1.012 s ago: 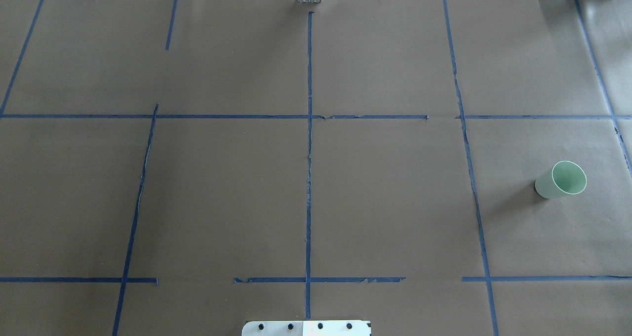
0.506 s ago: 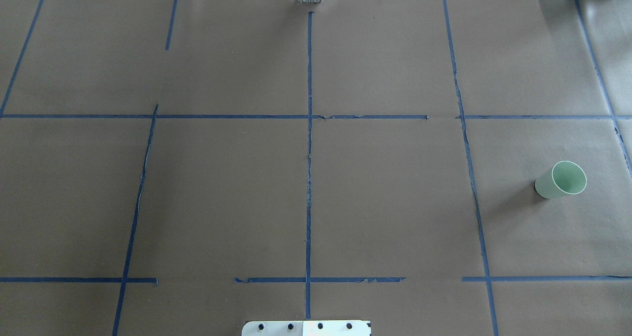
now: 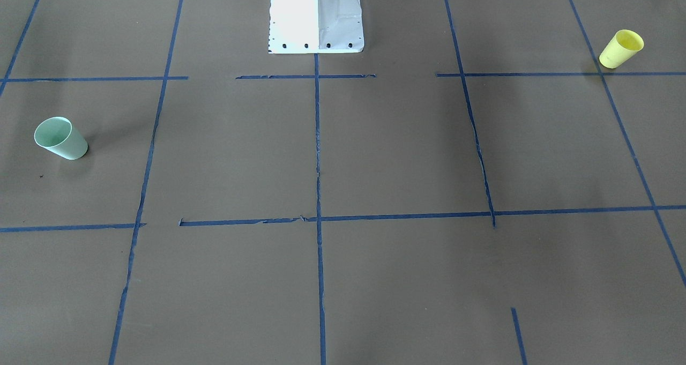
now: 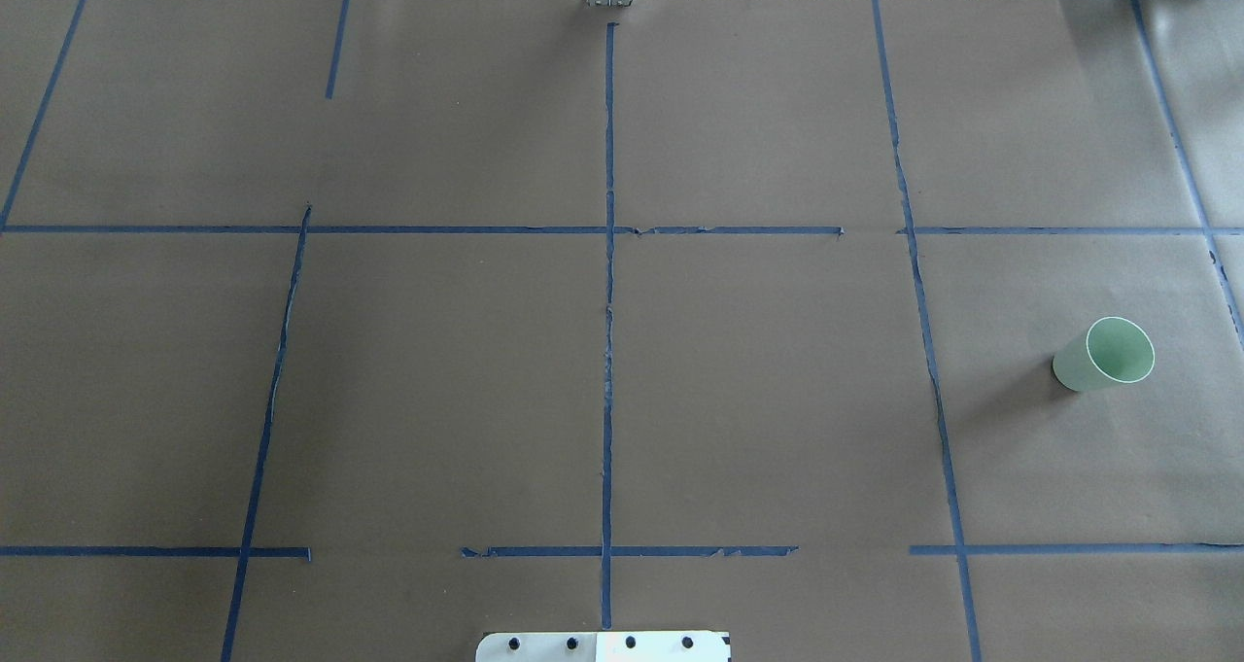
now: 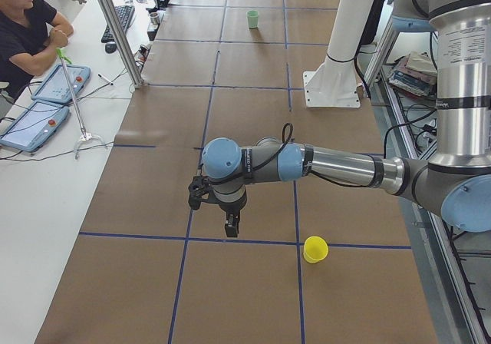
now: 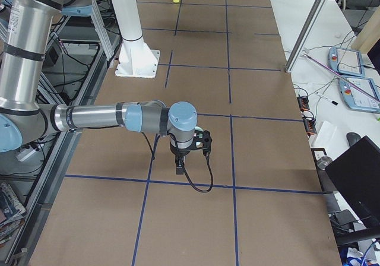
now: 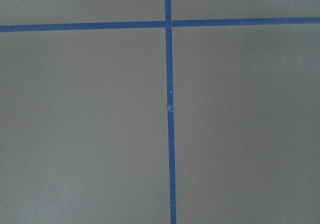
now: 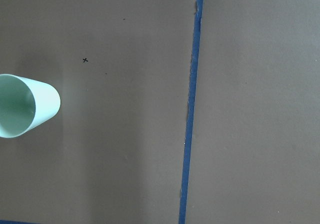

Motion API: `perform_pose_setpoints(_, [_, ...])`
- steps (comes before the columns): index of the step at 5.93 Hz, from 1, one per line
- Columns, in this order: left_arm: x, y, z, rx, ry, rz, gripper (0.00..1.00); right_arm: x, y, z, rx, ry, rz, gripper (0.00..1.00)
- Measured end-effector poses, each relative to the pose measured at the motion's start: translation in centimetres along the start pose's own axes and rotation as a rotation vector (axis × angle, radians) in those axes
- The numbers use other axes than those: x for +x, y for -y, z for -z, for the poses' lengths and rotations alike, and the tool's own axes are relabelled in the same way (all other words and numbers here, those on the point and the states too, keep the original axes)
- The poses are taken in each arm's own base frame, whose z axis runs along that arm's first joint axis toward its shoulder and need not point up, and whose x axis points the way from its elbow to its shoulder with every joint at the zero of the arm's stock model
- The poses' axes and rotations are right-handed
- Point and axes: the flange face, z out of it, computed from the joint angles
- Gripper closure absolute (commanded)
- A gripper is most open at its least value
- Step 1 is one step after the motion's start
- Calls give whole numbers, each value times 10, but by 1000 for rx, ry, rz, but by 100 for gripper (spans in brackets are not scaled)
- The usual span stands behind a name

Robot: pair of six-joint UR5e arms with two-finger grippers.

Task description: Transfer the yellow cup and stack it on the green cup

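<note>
Brown table (image 3: pixel 402 150), yellow cup (image 3: pixel 621 49), distant green cup (image 3: pixel 60 138)

green cup (image 8: pixel 27 106) clipped by right wrist view's edge, left end effector (image 5: pixel 230 227) and right end effector (image 6: pixel 180 168) empty, whether open or closed unreadable

Robotics lab: tape-gridded table (image 4: pixel 437 400), teach pendants (image 5: pixel 57 84)

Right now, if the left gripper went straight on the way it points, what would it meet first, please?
The left gripper points down, so probably the table cover, near a blue tape line; its wrist view shows nothing else. The yellow cup stands off to the side.
</note>
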Motion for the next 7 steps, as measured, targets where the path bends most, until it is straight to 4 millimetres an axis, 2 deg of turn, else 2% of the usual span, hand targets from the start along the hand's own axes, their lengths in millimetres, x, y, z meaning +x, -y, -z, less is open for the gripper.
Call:
perform_pose_setpoints(1, [12, -7, 8, 17, 1, -26, 0, -1, 0, 0, 1, 11, 1, 0])
perform_pose_setpoints(2, [41, -11, 8, 15, -2, -86, 0, -3, 0, 1, 4, 24, 3, 0])
perform_pose_setpoints(3, [72, -9, -3, -15, -8, -113, 0, -5, 2, 2, 8, 30, 7, 0])
perform_pose_setpoints(4, [104, -7, -23, -65, 0, -64, 0, -9, 4, 6, 28, 31, 28, 0])
perform_pose_setpoints(6, [162, -12, -60, -125, 120, 151, 0, -16, 8, 11, 82, 44, 83, 0])
perform_pose_setpoints(7, [179, -15, -69, -112, 183, 305, 0, -20, 8, 12, 91, 72, 92, 0])
